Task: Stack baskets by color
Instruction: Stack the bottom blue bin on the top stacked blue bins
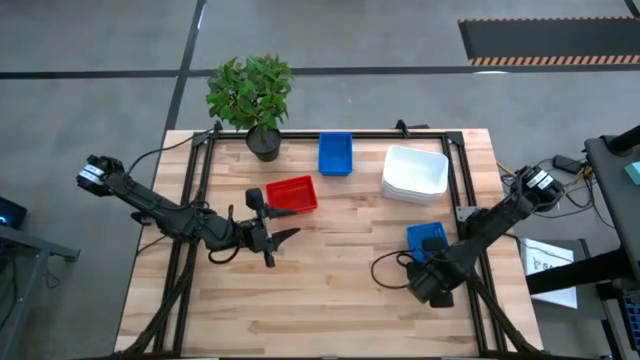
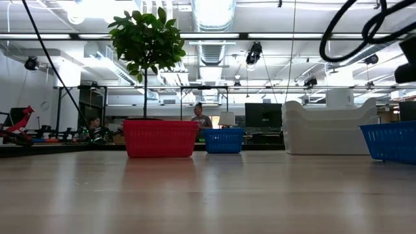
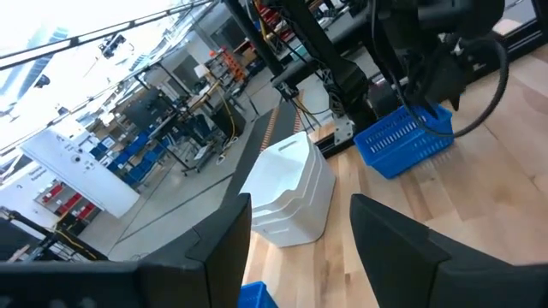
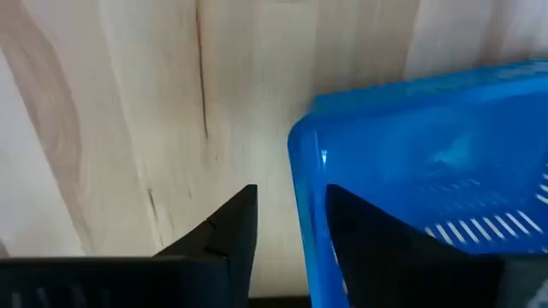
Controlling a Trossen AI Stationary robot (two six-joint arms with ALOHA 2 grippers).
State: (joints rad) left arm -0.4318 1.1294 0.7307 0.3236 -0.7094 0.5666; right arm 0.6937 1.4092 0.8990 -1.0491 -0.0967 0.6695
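Observation:
A blue basket sits flat on the table near the right edge. My right gripper points down at its near end, open, one finger on each side of the end wall. My left gripper hovers level and open over the table's middle, holding nothing. It is just in front of a red basket. A second blue basket rests at the far middle. White baskets stand nested in a stack at the far right. My right gripper comes from above, pointing down, astride the blue basket's end wall. One finger is inside the basket and the other outside. Whether either finger touches the wall I cannot tell. The basket stands flat on the table.
A green plant in a black pot stands at the far edge, left of the far blue basket. Bare wood spreads over the near half of the table between the arms. A black cable loops beside the right arm.

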